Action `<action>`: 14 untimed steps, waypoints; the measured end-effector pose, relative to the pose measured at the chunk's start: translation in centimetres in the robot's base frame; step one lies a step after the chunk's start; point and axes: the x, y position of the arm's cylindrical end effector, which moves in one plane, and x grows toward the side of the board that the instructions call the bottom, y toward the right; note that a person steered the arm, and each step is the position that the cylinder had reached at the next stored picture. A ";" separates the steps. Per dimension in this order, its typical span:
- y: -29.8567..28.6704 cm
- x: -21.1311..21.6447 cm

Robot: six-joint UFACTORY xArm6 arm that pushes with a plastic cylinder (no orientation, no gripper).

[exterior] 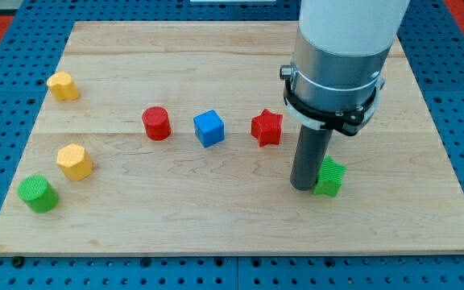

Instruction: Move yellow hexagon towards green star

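Note:
The yellow hexagon (74,161) lies near the board's left edge, just above and to the right of a green cylinder (37,193). The green star (331,177) sits at the lower right of the board, partly hidden by my rod. My tip (303,188) rests on the board, touching the green star's left side. It is far to the right of the yellow hexagon, with about half of the board's width between them.
A second yellow block (63,85), its shape unclear, lies at the upper left. A red cylinder (157,123), a blue cube (209,128) and a red star (267,127) form a row across the middle. The wooden board (216,234) sits on blue pegboard.

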 end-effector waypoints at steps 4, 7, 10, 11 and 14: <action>-30.8 -9.1; -35.1 -3.7; -28.8 -1.4; -28.0 -1.4; -17.0 -0.3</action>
